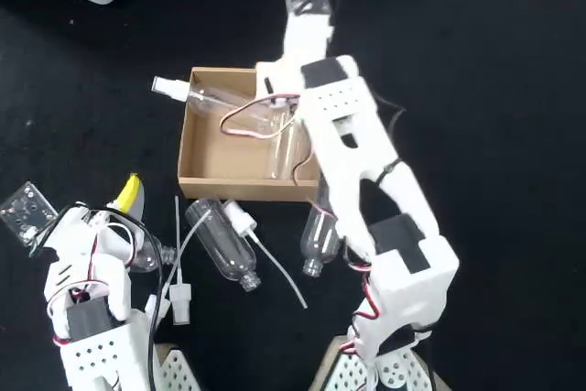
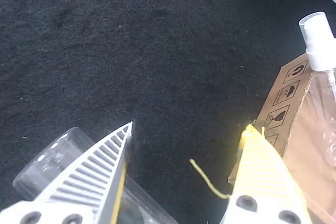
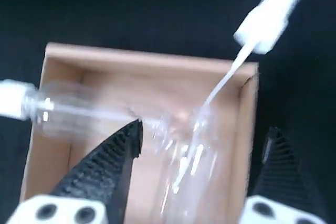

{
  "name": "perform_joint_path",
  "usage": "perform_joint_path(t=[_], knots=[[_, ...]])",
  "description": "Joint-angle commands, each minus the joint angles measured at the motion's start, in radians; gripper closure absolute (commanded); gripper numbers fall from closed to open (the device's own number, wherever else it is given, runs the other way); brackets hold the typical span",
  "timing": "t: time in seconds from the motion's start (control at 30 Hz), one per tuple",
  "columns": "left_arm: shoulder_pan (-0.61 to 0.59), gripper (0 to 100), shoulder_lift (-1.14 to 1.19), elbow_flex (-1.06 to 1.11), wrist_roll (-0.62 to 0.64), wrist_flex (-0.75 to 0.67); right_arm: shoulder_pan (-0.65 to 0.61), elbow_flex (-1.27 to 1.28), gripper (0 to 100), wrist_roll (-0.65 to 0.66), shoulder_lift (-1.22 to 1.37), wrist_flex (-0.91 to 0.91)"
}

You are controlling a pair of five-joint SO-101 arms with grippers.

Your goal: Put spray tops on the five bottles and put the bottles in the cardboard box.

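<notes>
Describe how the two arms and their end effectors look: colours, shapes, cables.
The left arm and the right arm are white shells with black motor blocks and thin red, white and black wires looping outside. The left end effector has one white ribbed finger and one yellow finger, both pointed. The right end effector has two black ribbed fingers on white bases.

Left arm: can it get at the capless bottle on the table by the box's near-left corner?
Probably yes. The left gripper is open, and the bottle lies close by on the table; only a loose spray top's thin tube lies between them.
</notes>
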Motion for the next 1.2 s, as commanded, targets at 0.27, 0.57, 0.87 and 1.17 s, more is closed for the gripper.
perform_joint_path(t=[0.27, 0.57, 0.87, 1.17], knots=[[0.007, 70, -0.009, 0.024, -0.008, 0.002, 0.094, -0.263, 68.4, -0.014, 0.205, -0.066], [0.005, 70, -0.009, 0.024, -0.008, 0.002, 0.135, -0.458, 68.4, -0.014, 0.383, -0.066], [0.002, 70, -0.009, 0.024, -0.008, 0.002, 0.15, -0.49, 68.4, -0.014, 0.404, -0.068], [0.002, 70, -0.009, 0.024, -0.008, 0.003, 0.169, -0.483, 68.4, -0.009, 0.407, -0.103]])
